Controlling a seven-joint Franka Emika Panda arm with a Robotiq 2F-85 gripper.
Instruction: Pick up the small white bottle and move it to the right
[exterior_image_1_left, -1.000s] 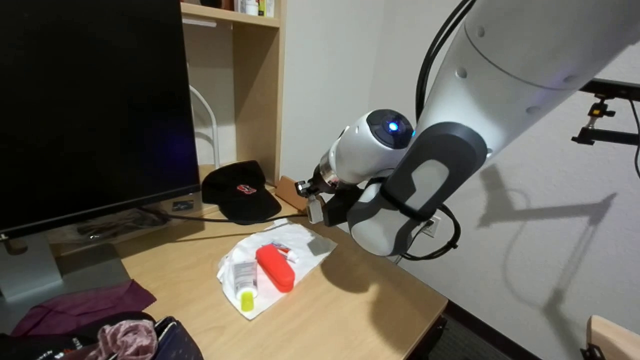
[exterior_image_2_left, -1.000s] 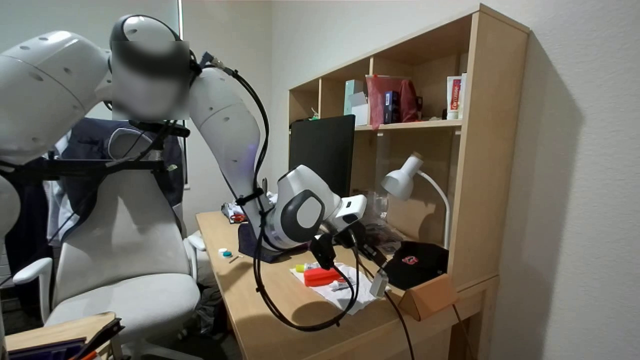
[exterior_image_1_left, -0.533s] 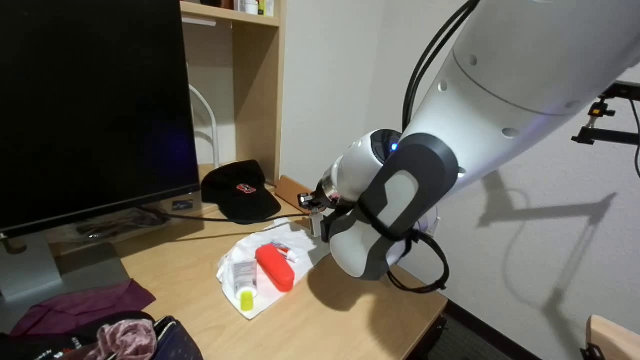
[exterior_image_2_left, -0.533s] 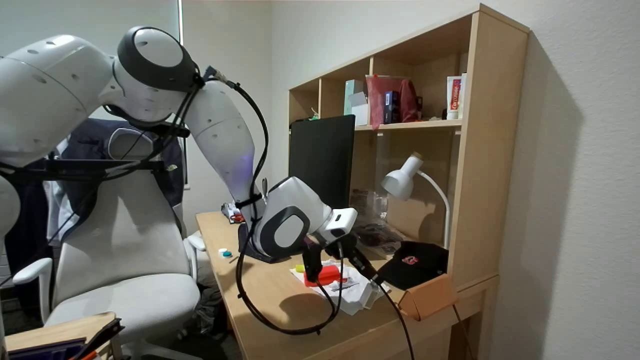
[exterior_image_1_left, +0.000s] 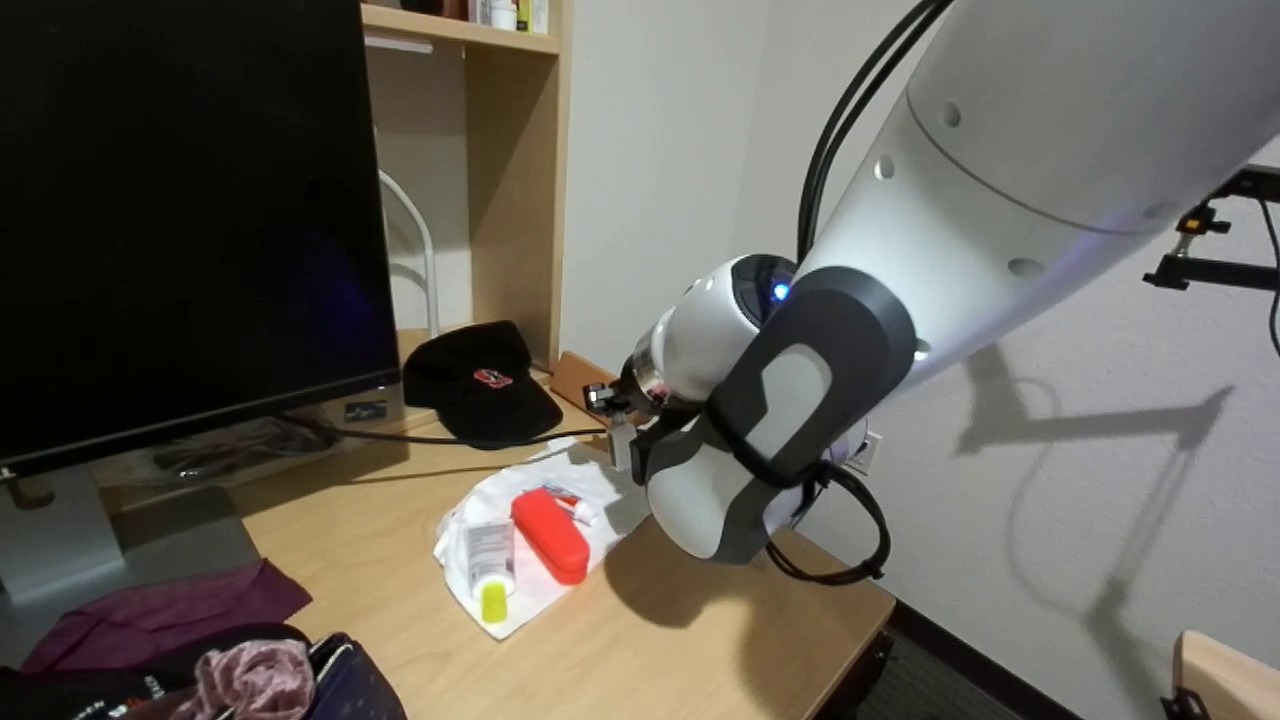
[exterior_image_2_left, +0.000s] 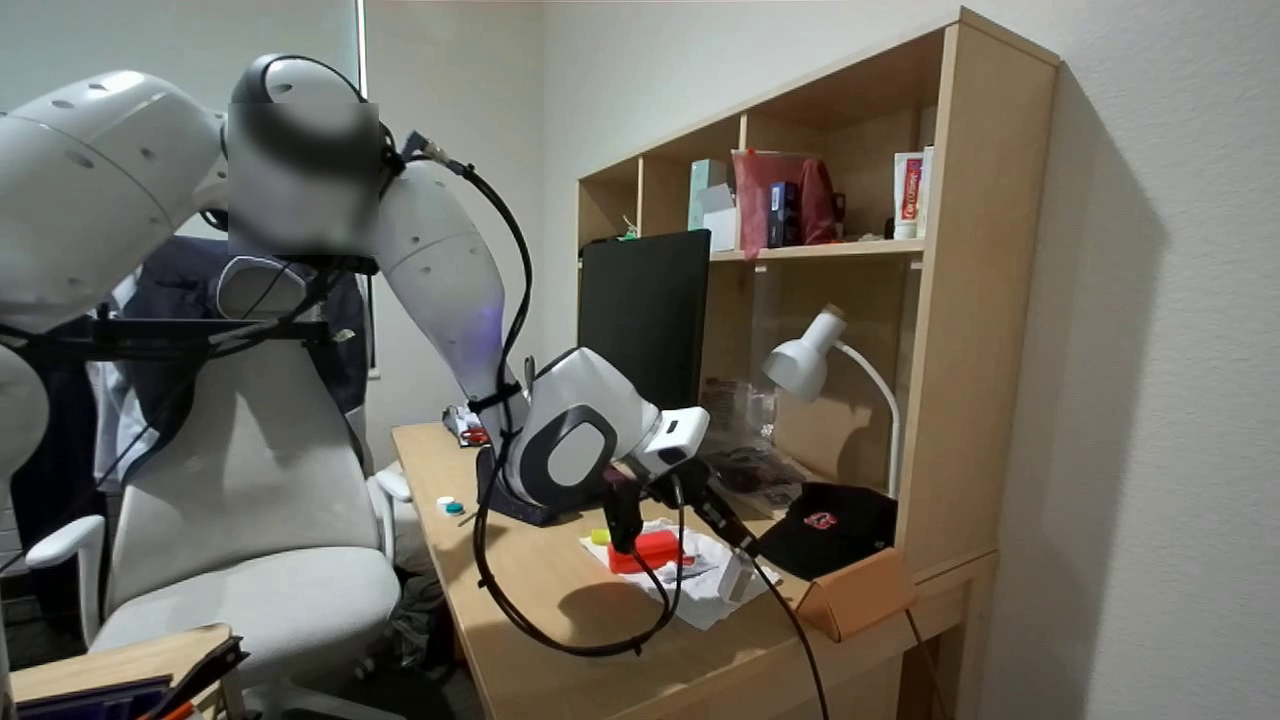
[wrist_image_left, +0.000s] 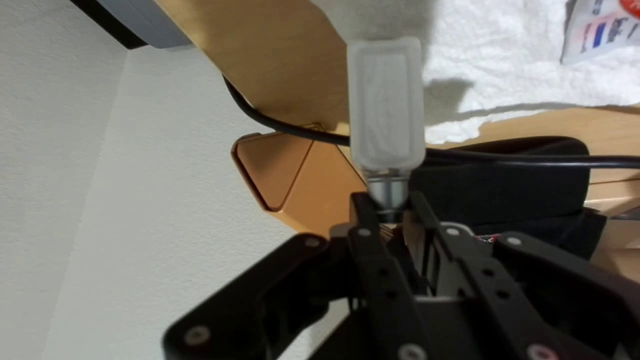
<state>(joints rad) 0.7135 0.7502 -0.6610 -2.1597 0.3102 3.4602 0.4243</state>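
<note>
The small white bottle (wrist_image_left: 386, 105) hangs from my gripper (wrist_image_left: 387, 207) in the wrist view. The fingers are shut on its narrow metallic neck, and the pale rectangular body points away from them. In both exterior views the bottle (exterior_image_1_left: 621, 447) (exterior_image_2_left: 736, 577) shows below the gripper (exterior_image_1_left: 617, 408) (exterior_image_2_left: 745, 546), over the far edge of the white paper towel (exterior_image_1_left: 620, 482). Its shadow lies on the towel in the wrist view, apart from the bottle, so it appears raised. The arm hides part of the gripper in an exterior view.
On the towel lie a red case (exterior_image_1_left: 550, 536), a white tube with a yellow cap (exterior_image_1_left: 491, 565) and a small tube (exterior_image_1_left: 578, 510). A black cap (exterior_image_1_left: 485, 385), an orange-brown folded case (exterior_image_2_left: 860, 592) and a black cable (wrist_image_left: 500, 159) are close by. A monitor (exterior_image_1_left: 190, 220) stands behind.
The arm has come down, carrying the bottle lower and a little further over the paper towel. The gripper has stayed shut on it. The things on the desk have not moved.
</note>
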